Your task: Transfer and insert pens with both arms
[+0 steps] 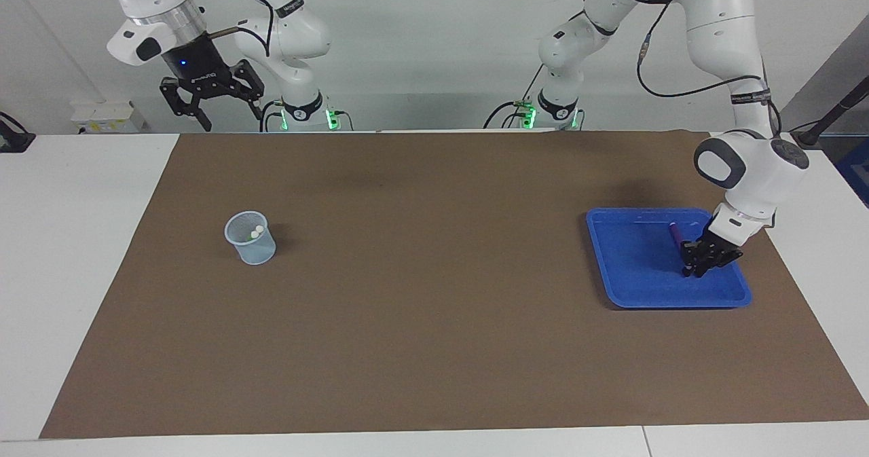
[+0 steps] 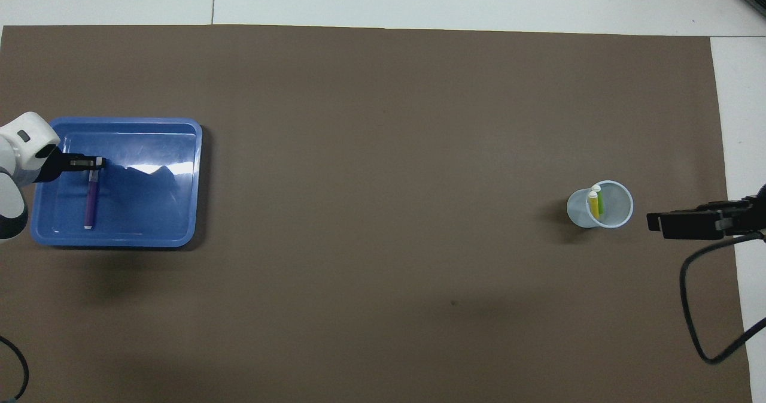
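Observation:
A purple pen (image 1: 676,233) (image 2: 91,202) lies flat in the blue tray (image 1: 669,303) (image 2: 119,121) at the left arm's end of the table. My left gripper (image 1: 694,270) (image 2: 96,163) is down in the tray, its fingers closing on the end of that pen farther from the robots. A yellow pen (image 2: 593,204) and a lime green pen (image 2: 600,202) stand in the pale translucent cup (image 1: 251,240) (image 2: 601,205) toward the right arm's end. My right gripper (image 1: 232,123) (image 2: 655,223) hangs open and empty, high over the mat's edge beside the cup.
A brown mat (image 1: 434,321) covers most of the white table. The right arm's black cable (image 2: 694,307) loops over the mat's corner at the robots' end. The pedestal bases with green lights stand at the table's robot end.

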Available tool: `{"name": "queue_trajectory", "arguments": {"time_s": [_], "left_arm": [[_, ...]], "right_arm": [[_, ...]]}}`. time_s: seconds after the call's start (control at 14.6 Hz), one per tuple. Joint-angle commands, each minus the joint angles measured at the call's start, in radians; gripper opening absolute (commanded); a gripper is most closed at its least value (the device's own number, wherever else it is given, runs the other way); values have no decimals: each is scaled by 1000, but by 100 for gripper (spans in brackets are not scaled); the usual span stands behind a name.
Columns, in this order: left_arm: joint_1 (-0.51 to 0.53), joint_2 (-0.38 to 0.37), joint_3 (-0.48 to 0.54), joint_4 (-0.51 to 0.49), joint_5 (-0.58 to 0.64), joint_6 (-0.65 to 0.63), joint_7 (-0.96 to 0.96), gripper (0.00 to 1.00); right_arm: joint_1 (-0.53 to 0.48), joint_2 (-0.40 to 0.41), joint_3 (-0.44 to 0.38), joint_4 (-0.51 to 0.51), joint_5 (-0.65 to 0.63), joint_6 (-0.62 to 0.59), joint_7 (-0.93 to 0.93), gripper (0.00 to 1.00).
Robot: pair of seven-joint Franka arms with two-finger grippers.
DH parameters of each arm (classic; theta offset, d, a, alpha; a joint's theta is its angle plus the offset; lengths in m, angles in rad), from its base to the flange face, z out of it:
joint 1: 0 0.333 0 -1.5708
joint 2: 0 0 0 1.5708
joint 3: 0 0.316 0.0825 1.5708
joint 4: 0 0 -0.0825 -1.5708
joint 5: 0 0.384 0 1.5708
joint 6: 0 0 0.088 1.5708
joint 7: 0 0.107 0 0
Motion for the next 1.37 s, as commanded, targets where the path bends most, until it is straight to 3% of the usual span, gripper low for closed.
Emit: {"name": "queue_trajectory", "arguments": {"time_s": [0.0, 0.07, 0.14, 0.21, 0.48, 0.82, 1.03, 1.3], "left_arm": [[-10, 14, 4, -7, 22, 14, -4, 21], [-9, 14, 4, -7, 22, 12, -2, 25], [-9, 14, 4, -7, 22, 12, 1, 44], [-9, 14, 4, -6, 22, 12, 1, 54], [-6, 14, 4, -7, 22, 12, 4, 57], [5, 13, 4, -7, 22, 9, 30, 47], [7, 13, 4, -7, 22, 2, 30, 40], [7, 13, 4, -6, 22, -1, 28, 20]], "right_arm": [[-11, -6, 12, 10, 33, 46, 12, 100], [-10, -7, 12, 11, 33, 80, 10, 100], [-10, -12, 14, 13, 31, 82, 9, 100], [-10, -17, 12, 13, 31, 73, 9, 100], [-11, -35, 5, 14, 31, -13, 0, 100], [13, -46, 14, 5, 45, 43, 15, 100], [73, -37, 14, -7, 94, 89, 142, 100], [95, -30, 14, -18, 125, 105, 231, 100]]}}
